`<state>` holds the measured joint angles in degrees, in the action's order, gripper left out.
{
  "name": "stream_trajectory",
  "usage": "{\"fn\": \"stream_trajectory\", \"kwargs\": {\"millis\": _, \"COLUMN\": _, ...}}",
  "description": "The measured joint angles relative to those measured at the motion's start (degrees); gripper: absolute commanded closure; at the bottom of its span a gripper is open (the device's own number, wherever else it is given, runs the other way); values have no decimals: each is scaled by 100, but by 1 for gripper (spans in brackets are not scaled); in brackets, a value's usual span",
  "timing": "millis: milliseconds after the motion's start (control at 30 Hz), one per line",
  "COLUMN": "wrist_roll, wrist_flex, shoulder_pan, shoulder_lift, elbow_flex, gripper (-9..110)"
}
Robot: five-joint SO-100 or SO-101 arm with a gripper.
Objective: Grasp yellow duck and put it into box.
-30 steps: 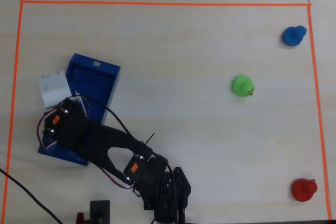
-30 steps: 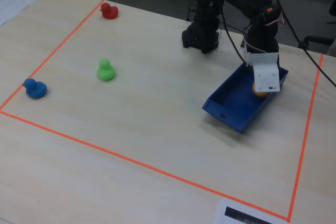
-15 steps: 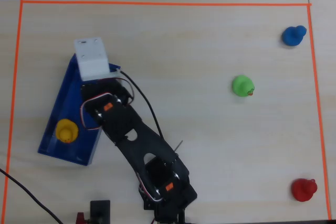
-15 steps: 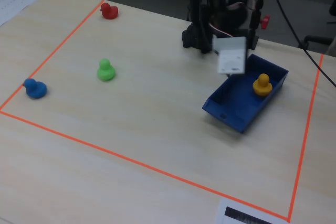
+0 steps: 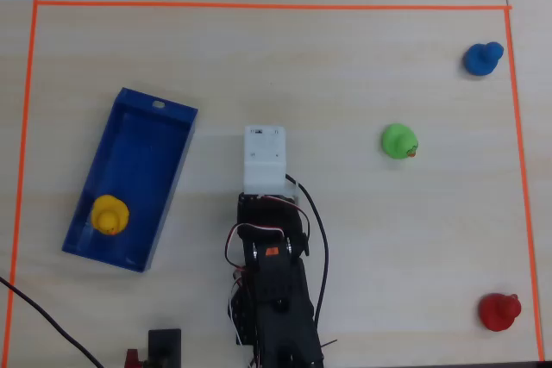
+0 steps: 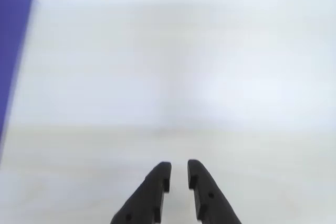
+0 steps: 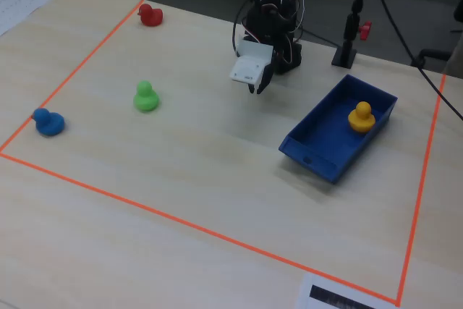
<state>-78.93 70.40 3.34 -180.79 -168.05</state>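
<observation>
The yellow duck (image 5: 109, 215) (image 7: 360, 116) stands upright inside the blue box (image 5: 148, 148) (image 7: 316, 160), near the box's short end without the hole. My gripper (image 7: 257, 89) hangs over bare table to the left of the box in the fixed view, well apart from box and duck. From above, its white wrist block (image 5: 265, 157) hides the fingers. In the wrist view the gripper (image 6: 178, 167) shows two black fingers nearly together with nothing between them, and a strip of the box (image 6: 10, 51) at the left edge.
A green duck (image 5: 398, 140) (image 7: 145, 97), a blue duck (image 5: 481, 58) (image 7: 48, 122) and a red duck (image 5: 498, 311) (image 7: 150, 14) stand far from the box. Orange tape (image 5: 259, 5) frames the work area. The arm's base (image 7: 278, 52) sits at the table's edge.
The arm let the yellow duck drop into the box, then swung away from the box to the middle of the table. The duck stays in the box.
</observation>
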Motion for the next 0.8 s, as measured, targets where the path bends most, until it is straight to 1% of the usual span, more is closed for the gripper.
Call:
{"fn": "stream_trajectory", "kwargs": {"millis": 100, "wrist_roll": 0, "wrist_flex": 492, "shoulder_pan": -9, "shoulder_lift": -633, "elbow_flex": -316, "gripper": 101}}
{"fn": "stream_trajectory", "kwargs": {"millis": 433, "wrist_roll": -97, "wrist_flex": 457, "shoulder_pan": -9, "shoulder_lift": -888, "elbow_flex": -1002, "gripper": 101}}
{"fn": "stream_trajectory", "kwargs": {"millis": 700, "wrist_roll": -132, "wrist_flex": 448, "shoulder_pan": 18, "shoulder_lift": -888, "elbow_flex": -1037, "gripper": 101}}
{"fn": "stream_trajectory", "kwargs": {"millis": 767, "wrist_roll": -132, "wrist_flex": 448, "shoulder_pan": 18, "shoulder_lift": -888, "elbow_flex": -1037, "gripper": 94}}
{"fn": "stream_trajectory", "kwargs": {"millis": 800, "wrist_roll": -132, "wrist_flex": 448, "shoulder_pan": 26, "shoulder_lift": -888, "elbow_flex": -1037, "gripper": 93}}
